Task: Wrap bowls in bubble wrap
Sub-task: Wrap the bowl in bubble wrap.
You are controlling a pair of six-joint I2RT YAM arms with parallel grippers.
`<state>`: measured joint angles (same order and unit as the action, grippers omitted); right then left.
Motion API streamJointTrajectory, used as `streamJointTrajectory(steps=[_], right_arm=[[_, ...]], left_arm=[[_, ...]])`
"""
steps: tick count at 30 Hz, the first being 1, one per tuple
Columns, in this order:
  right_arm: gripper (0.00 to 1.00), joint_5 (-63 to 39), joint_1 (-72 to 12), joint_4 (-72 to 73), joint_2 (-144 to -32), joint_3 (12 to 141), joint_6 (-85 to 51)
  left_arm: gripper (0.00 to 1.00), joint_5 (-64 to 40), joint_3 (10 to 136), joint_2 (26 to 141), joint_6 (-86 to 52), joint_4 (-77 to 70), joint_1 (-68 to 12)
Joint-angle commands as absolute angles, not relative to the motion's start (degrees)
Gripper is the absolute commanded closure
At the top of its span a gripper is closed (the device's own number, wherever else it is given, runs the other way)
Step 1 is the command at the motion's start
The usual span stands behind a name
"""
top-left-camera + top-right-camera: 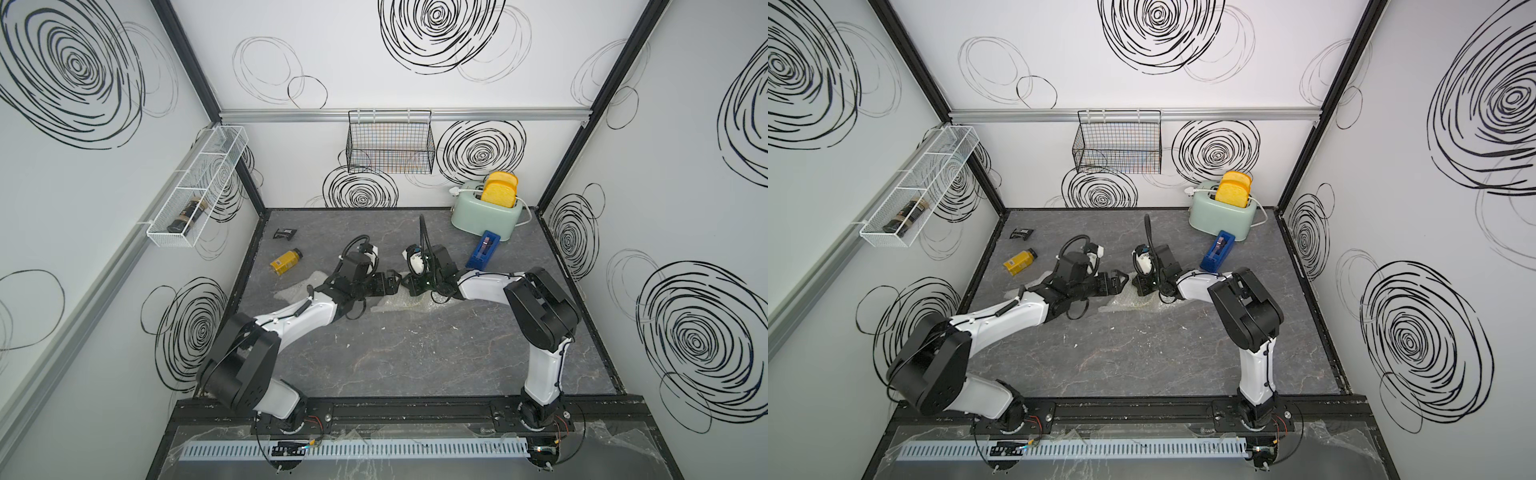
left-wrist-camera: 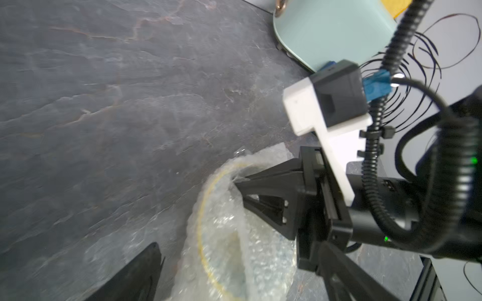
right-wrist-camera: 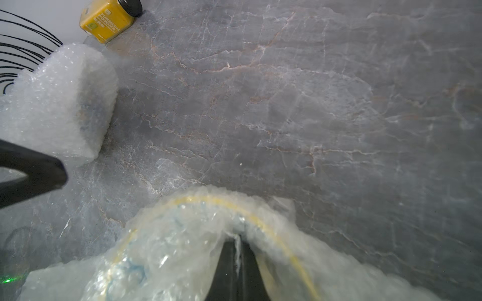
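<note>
Yellow-rimmed bowl (image 3: 208, 199), mid table (image 1: 415, 353), part-draped in bubble wrap (image 3: 169, 247) pinched by clenched right hand (image 3: 236, 247); left hand (image 1: 1122, 280) released alongside; second bundle (image 3: 60, 99) toward left edge, seemingly finished; closing folds outstanding.

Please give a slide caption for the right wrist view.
Right gripper shut on bubble wrap covering a bowl; second wrapped bundle and turmeric jar beyond.

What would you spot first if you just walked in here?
Probably the two pincers meeting mid-table: the right pincer is pinched shut on crinkly bubble wrap covering a yellow-rimmed bowl, with the left pincer open beside it. Next come the mint toaster with yellow toast at the back right, and the black scribble swirls on the walls.
</note>
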<state>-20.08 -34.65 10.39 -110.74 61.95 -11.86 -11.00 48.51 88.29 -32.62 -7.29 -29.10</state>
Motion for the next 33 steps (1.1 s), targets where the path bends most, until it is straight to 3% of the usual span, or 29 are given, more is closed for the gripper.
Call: streamJointTrajectory(steps=[1,7,17,19,24,29,33], right_arm=[[1.00,-20.63,-34.19,10.03,-111.27,60.48,-12.62],[1.00,-20.87,-33.77,9.71,-110.23,60.08,-12.91],[0.97,-21.90,-33.13,8.76,-108.55,59.94,-13.43],[0.89,-21.92,-33.13,8.12,-106.71,59.86,-13.55],[0.54,-20.19,-32.84,5.03,-99.59,59.59,-14.14],[0.39,-14.46,-29.88,2.00,-88.00,53.89,-17.45],[0.22,-17.59,-21.70,5.28,-76.38,41.93,-24.60]], left_arm=[[0.03,-10.85,51.58,94.09,-30.74,-5.35,-29.10],[0.00,-8.76,52.82,100.09,-29.74,-5.82,-28.46],[0.05,-9.93,53.41,106.38,-28.56,-7.53,-27.98],[0.06,-9.85,52.77,106.45,-28.57,-8.06,-27.61],[0.08,-10.31,51.59,106.13,-28.34,-9.23,-26.64],[0.09,-10.46,51.58,106.43,-27.96,-9.42,-26.47],[0.10,-10.68,51.77,106.52,-27.76,-9.23,-26.39]])
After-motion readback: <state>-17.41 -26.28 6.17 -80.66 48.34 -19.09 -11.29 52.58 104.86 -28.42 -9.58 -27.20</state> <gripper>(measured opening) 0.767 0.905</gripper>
